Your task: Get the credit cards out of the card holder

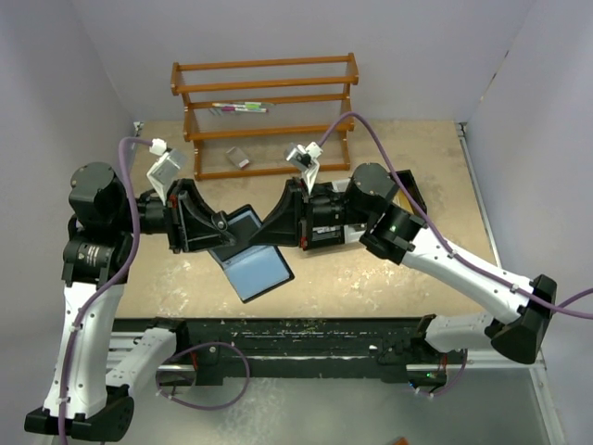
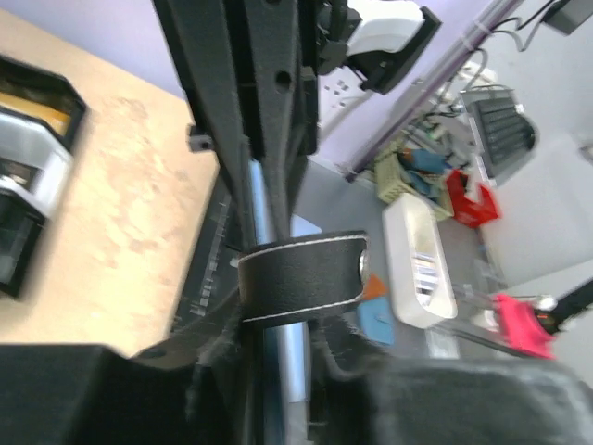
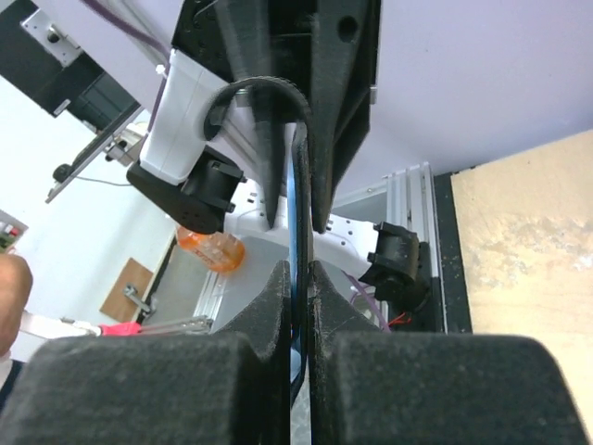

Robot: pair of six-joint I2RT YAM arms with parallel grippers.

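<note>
left gripper point(image 1: 224, 230): jaws slightly open around card holder point(image 1: 258, 271), left side
right gripper point(image 1: 269, 230): jaws pinching its right side
credit cards: none visible
tip: left should anchor; right should regrip a card edge

i work in a robotics lab: plain partition walls point(image 1: 93, 56) box in my table point(image 1: 389, 278), with aluminium framing point(image 3: 408, 195), a keyboard point(image 2: 500, 130) and storage bins point(image 2: 468, 197) beyond.

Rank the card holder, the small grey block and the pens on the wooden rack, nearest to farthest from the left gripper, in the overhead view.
1. card holder, at the left gripper, mid-table.
2. small grey block, behind it, among the lower rails of the wooden rack.
3. pens, on a higher rack shelf, farthest back.
</note>
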